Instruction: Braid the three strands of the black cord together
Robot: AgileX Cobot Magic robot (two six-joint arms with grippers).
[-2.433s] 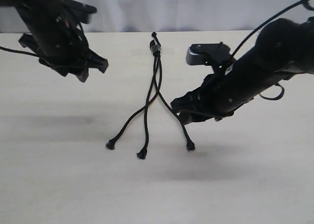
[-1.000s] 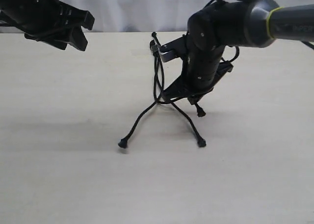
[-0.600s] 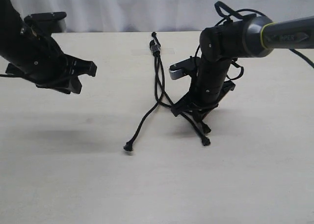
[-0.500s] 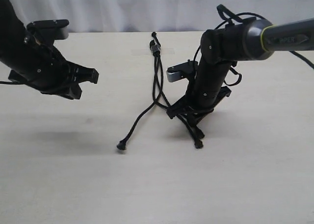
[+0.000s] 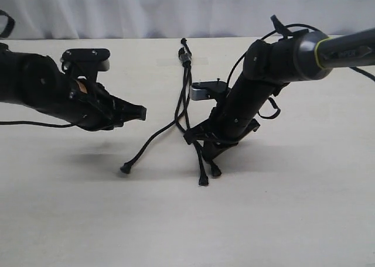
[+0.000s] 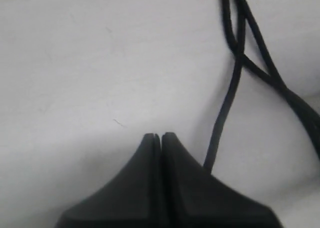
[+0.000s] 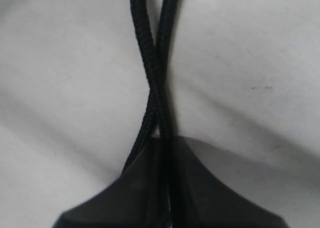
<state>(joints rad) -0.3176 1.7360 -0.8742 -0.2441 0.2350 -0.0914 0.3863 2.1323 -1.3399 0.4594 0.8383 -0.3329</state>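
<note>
The left arm (image 5: pixel 41 88) reached in low from the left edge, stretched almost level over the table (image 5: pixel 293 220), its wrist pointing toward the middle. The right arm (image 5: pixel 275 68) came in from the upper right, bent steeply down and leftward, and ended close above the tabletop. Its own thicker cables (image 5: pixel 280 26) looped over the elbow, and these were no part of the work.

Between the arms lay the black cord (image 5: pixel 186 91). Its bound knot (image 5: pixel 186 58) sat near the far edge of the table. The strands ran from it toward the camera and crossed just left of the right arm's wrist. One strand (image 5: pixel 149 145) curved away to the left and lay free on the table, with its knobbed tip (image 5: pixel 125 169) below the left arm's wrist. The other two dropped beneath the right arm, with their tips (image 5: pixel 203 181) (image 5: pixel 215 173) close together. A white curtain (image 5: pixel 176 9) hung behind the table.

The left gripper (image 5: pixel 139 111) was closed, its fingers (image 6: pixel 145 153) pressed together with nothing seen between them. It hung clear of the free strand, which passed just beside it in the wrist view.

The right gripper (image 5: pixel 199 139) was clamped on the black cord. In its wrist view two strands crossed just ahead of the fingers (image 7: pixel 195 178), and one ran straight into the seam between them. The other lay along one finger (whether it was pinched too I could not tell).
</note>
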